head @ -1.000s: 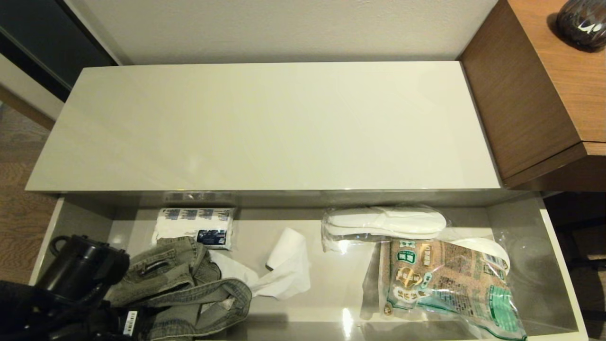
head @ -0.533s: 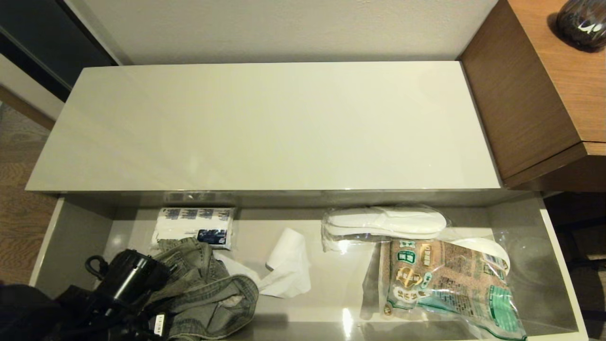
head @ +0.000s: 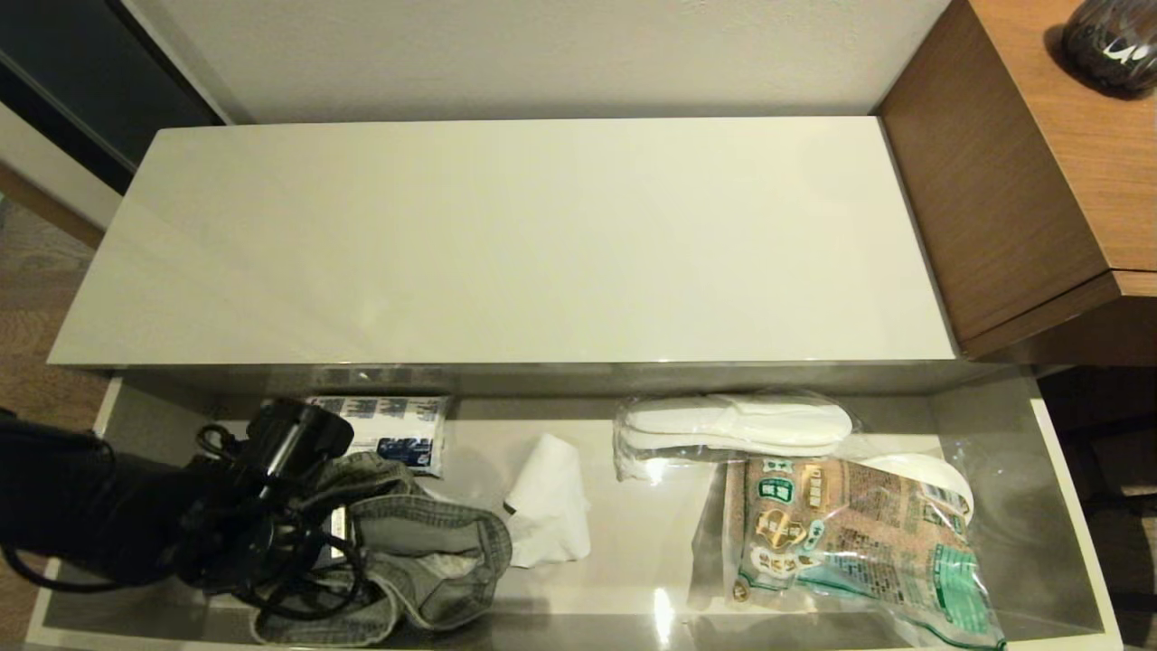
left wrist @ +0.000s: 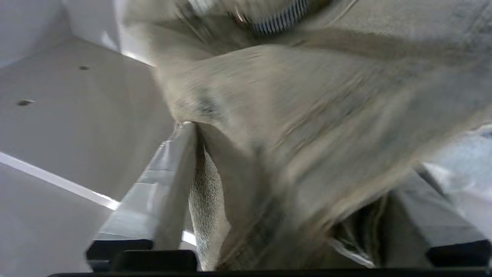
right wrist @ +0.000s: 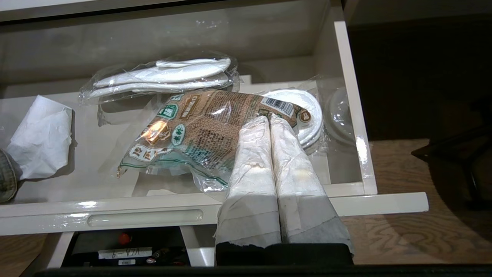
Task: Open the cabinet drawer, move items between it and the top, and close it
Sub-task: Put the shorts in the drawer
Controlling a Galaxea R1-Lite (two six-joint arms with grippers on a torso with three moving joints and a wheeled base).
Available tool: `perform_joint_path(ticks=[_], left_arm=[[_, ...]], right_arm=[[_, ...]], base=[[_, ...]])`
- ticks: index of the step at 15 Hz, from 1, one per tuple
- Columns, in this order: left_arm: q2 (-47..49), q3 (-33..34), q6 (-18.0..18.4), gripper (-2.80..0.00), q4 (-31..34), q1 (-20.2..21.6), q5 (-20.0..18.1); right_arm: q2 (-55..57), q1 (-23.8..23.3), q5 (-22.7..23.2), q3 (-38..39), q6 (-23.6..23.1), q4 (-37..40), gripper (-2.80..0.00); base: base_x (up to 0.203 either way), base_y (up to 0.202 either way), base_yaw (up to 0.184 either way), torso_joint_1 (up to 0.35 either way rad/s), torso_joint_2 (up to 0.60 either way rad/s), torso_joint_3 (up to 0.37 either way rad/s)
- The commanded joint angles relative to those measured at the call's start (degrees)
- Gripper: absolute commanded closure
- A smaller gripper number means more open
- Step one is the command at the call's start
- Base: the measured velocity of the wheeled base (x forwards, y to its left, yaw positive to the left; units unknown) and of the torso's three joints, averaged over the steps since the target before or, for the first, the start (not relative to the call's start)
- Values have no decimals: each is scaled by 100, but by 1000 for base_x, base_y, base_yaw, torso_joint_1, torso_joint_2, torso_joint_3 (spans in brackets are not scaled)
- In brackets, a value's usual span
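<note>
The cabinet drawer [head: 1053, 470] stands pulled fully out below the top [head: 506, 244], so that its contents lie open to both arms. The left gripper [head: 339, 524] is down inside the drawer's left end, buried in the denim garment [head: 434, 561]. In the left wrist view the cloth [left wrist: 292, 127] fills the space ahead of the camera and drapes between the fingers, which stand wide apart on either side of it, not clenched on it. The garment lies bunched against the drawer's near left corner, with a looped hem bulging toward the paper roll [head: 547, 502]. The roll rests on the drawer floor just beside the garment, its trailing sheet crumpled beneath it. Behind the garment sits a blue-and-white printed pack [head: 398, 434]. The right half holds the slippers [head: 732, 425] in their clear bag and the printed packet [head: 859, 542], both apart from the items to be moved. The right gripper [right wrist: 269, 123] hangs above the drawer's front right, its fingers pressed together on nothing, idle over the packet. The top carries nothing yet, so the transfer appears to be at its start.
</note>
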Motion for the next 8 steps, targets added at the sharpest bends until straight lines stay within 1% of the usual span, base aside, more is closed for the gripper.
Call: perform_joint_path(ticks=[1, 2, 3, 4, 5, 6, 7, 8], left_arm=[[-12, -709, -535, -280, 751, 221, -82], [-86, -988, -763, -280, 1118, 374, -368], [-176, -1174, -924, -280, 1428, 560, -781], [-253, -1276, -1051, -280, 1649, 667, -1070], [-320, -1307, -1162, -280, 1772, 708, -1229], [-436, -1296, -1233, -280, 1812, 737, -1272], [-536, -1282, -1264, -280, 1866, 776, -1332], [-758, -1260, -1277, -280, 1955, 832, -1486]], right_arm=[[8, 3, -2, 8, 4, -3, 0], [8, 3, -2, 1, 4, -4, 0], [8, 3, -2, 9, 4, -1, 0], [8, 11, -2, 6, 4, -1, 0], [8, 3, -2, 9, 4, -10, 0], [8, 3, -2, 5, 4, -1, 0], [8, 3, -2, 2, 4, -1, 0], [8, 3, -2, 2, 4, -1, 0]], base=[[0, 0, 0, 0, 0, 0], [0, 0, 0, 0, 0, 0], [0, 0, 0, 0, 0, 0], [0, 0, 0, 0, 0, 0], [0, 0, 0, 0, 0, 0], [0, 0, 0, 0, 0, 0], [0, 0, 0, 0, 0, 0], [0, 0, 0, 0, 0, 0]])
